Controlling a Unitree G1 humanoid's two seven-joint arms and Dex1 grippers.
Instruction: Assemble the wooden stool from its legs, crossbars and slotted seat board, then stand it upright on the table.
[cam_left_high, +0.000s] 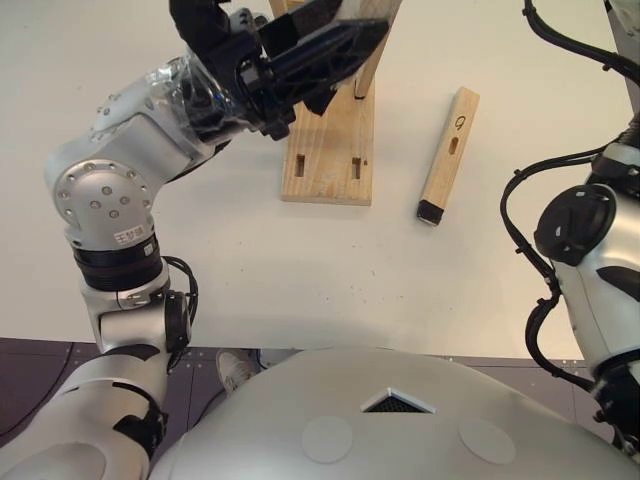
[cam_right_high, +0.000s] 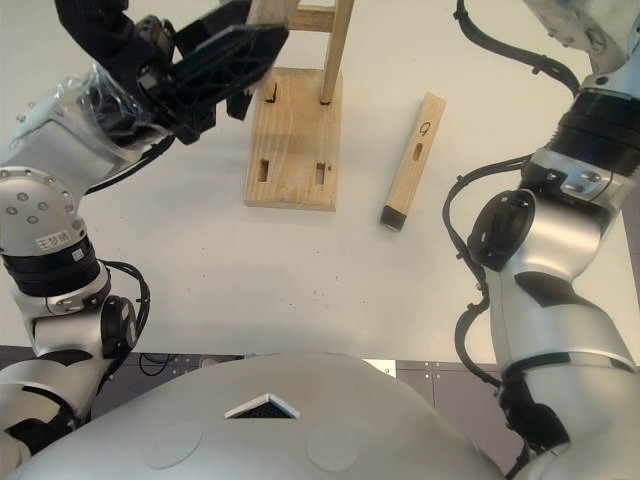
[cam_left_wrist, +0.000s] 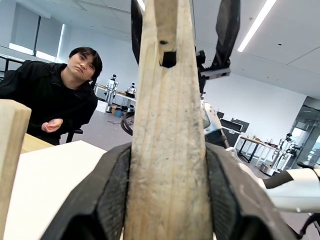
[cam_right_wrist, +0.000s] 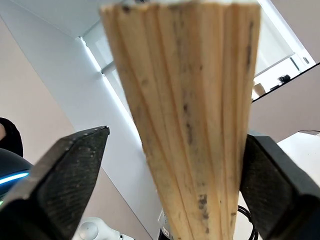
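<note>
Fingers of the left gripper (cam_right_high: 260, 28) clamped a wooden leg (cam_left_wrist: 167, 125) on both sides, holding it upright at the far left corner of the slotted seat board (cam_right_high: 290, 150). The right gripper (cam_right_wrist: 180, 137) sat around another wooden piece (cam_right_wrist: 190, 100) with its jaws parted, a gap showing between one pad and the wood. A second leg (cam_right_high: 337, 60) stood at the seat board's far right corner, and a crossbar (cam_right_high: 312, 15) linked the pair above the board. The seat board lay flat on the table (cam_right_high: 200, 260), its two nearer slots (cam_right_high: 262, 170) empty. A loose leg (cam_right_high: 415, 160), dark-capped at one end, lay to the right of the seat board, near but apart from it. The job appeared to be at the seating of the first leg pair, about midway. The next move likely called for pressing both legs squarely into their slots without tilting the frame, then fetching the loose leg for a nearer slot.
</note>
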